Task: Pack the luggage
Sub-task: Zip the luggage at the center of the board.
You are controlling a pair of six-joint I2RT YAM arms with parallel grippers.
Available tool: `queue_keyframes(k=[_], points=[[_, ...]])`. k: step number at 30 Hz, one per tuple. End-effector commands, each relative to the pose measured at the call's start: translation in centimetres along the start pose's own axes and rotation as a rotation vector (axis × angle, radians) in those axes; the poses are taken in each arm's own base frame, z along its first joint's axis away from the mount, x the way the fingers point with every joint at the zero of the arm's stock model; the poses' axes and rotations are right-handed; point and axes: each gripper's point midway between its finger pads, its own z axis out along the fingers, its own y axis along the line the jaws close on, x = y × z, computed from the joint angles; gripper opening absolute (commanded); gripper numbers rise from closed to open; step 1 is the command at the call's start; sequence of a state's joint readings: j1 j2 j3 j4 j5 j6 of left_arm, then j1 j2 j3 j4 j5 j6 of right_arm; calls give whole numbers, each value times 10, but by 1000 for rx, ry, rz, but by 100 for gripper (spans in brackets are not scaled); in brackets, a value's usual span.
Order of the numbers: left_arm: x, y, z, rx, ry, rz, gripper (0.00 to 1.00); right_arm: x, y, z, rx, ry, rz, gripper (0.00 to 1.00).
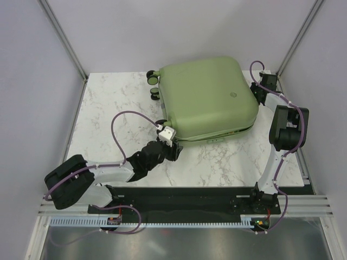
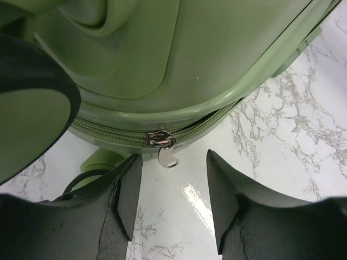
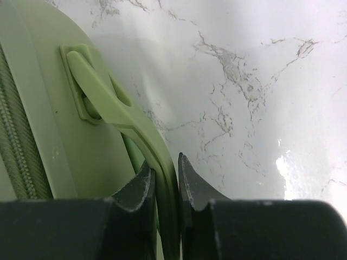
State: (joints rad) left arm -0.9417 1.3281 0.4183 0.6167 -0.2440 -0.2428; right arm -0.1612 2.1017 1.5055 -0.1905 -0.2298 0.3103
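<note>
The pale green luggage lies flat, lid down but not fully zipped, on the marble table. My left gripper sits low at its near-left corner. In the left wrist view the left gripper is open. The metal zipper pull hangs from the zip line just beyond the fingertips, with nothing between the pads. My right gripper is at the luggage's right side. In the right wrist view the right gripper is shut on the green side handle.
Two caster wheels stick out at the luggage's far-left end. One wheel looms blurred at the left of the left wrist view. Grey walls and metal frame posts enclose the table.
</note>
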Motion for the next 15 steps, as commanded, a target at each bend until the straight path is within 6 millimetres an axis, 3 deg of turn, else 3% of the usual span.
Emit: queue_keyframes(k=[1,6,13,15], points=[[-35,-4,11,-7,-108,-7,56,45,-32,16,195,91,154,0],[-39,6,11,-59,-123,19,51,43,-32,17,192,88,147,0],[-51,4,16,-61,-154,21,15,48,-31,18,188,100,142,0],[-54,2,16,-56,-164,22,9,47,-32,18,189,96,141,0]])
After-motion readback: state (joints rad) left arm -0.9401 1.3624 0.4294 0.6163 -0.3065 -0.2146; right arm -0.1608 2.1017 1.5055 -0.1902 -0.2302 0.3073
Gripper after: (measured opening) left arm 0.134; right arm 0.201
